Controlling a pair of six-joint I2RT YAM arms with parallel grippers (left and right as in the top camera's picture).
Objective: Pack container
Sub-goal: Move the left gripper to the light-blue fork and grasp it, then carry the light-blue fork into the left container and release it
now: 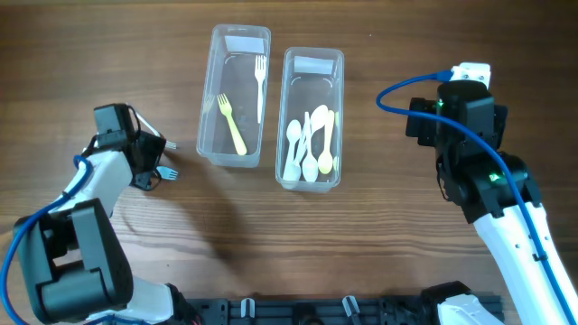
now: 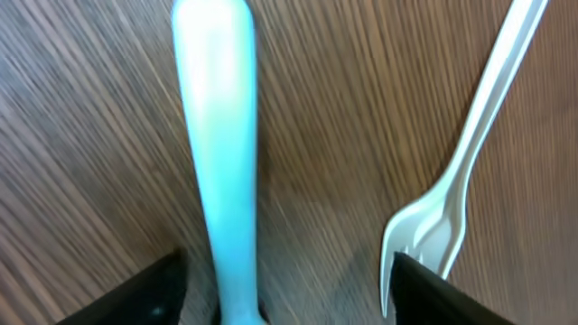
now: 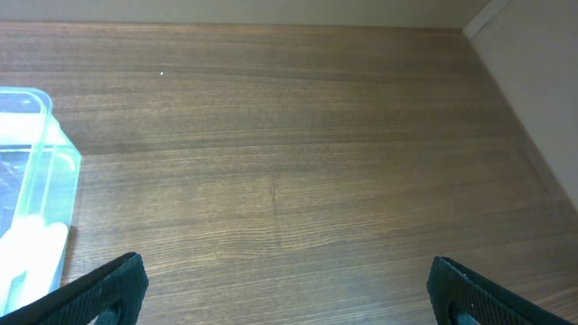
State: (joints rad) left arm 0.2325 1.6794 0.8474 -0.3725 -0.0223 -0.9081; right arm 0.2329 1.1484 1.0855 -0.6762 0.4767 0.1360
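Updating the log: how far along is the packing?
Done: two forks lie in the left container, and a pile of spoons in the right container. In hand: the left gripper is open astride a blue fork, not gripping. Left: that fork and a white fork beside it on the table. The right gripper is open over bare wood.

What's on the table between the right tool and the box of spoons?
Only bare wood, from right tool to spoon box; the right wrist view shows it.
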